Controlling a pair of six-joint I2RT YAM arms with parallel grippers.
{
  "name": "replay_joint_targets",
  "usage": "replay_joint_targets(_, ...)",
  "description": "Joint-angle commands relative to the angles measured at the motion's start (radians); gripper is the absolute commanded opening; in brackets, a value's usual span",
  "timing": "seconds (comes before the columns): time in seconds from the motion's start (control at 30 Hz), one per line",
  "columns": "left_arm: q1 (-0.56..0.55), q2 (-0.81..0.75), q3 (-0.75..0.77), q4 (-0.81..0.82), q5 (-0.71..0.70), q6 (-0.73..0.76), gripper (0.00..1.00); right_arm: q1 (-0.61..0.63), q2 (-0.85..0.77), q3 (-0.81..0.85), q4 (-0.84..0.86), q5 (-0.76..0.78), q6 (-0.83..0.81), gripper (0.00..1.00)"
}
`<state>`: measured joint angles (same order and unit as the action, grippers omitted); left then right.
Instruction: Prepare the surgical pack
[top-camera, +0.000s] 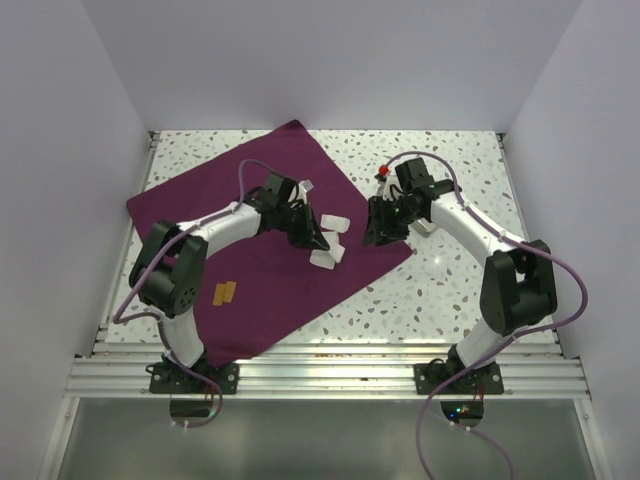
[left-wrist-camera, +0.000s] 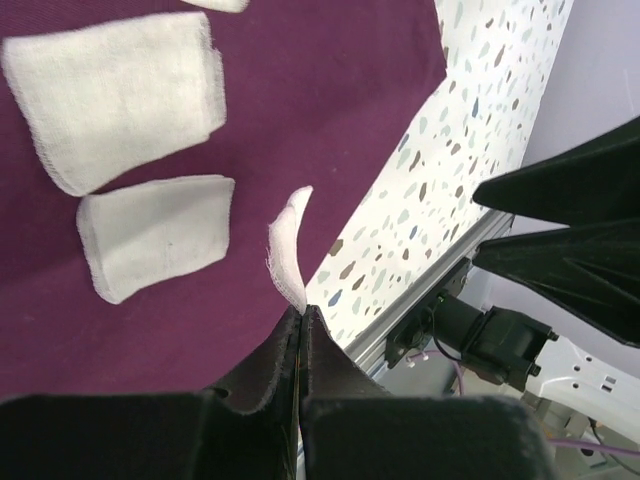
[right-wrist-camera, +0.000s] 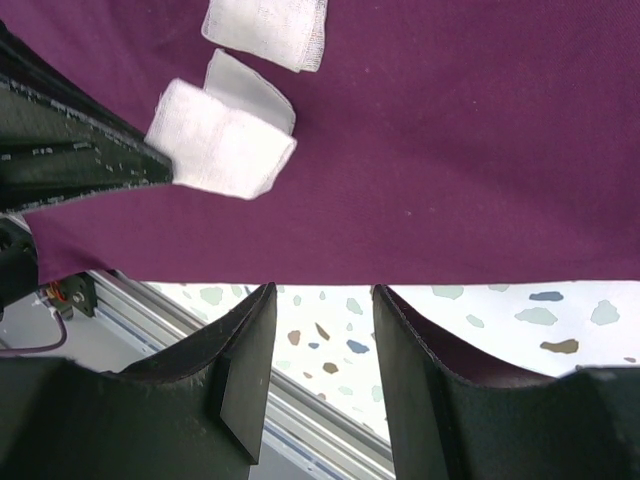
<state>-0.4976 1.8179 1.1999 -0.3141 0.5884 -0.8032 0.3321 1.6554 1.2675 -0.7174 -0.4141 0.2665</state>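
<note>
Step, as I read it: loading gauze onto the cloth before any folding. The cloth lies spread flat on the surface, one corner toward the back wall.

Left end effector is closed, pinching one pad by its thin edge; the pad curls up off the cloth. Right end effector is part open and empty, hovering over the cloth's edge where it meets the surface.

Next move (my guess): set the pinched pad down with the others, then release. The pad is floppy and held only at the rim, so move slowly and lower it right to the fabric before opening. Right arm needs to keep out of the way.

Count:
- cloth: 1
- pads: 4 in the left wrist view, being 1 held, 2 lying flat, 1 cut off at the top edge
- small orange pieces on the cloth: 2
</note>
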Motion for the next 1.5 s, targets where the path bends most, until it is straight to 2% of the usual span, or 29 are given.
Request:
replay_joint_targets(0.0,0.036,0.027,0.032,0.024,0.019,-0.011,0.00,0.002,-0.040,-0.007,-0.001,-0.009,-0.016,0.47)
replay_joint_targets(0.37,0.065,0.064,-0.010,0.089,0.037,-0.036,0.00,0.004,-0.025,0.001,0.001,-0.009,-0.021,0.47)
replay_joint_targets(1.0,0.064,0.024,-0.114,0.159,0.054,-0.088,0.00,0.004,-0.026,-0.022,0.018,-0.012,-0.009,0.47)
replay_joint_targets(1.47,0.071,0.064,-0.086,0.110,0.016,-0.028,0.00,0.004,-0.028,-0.031,0.019,-0.015,-0.007,0.47)
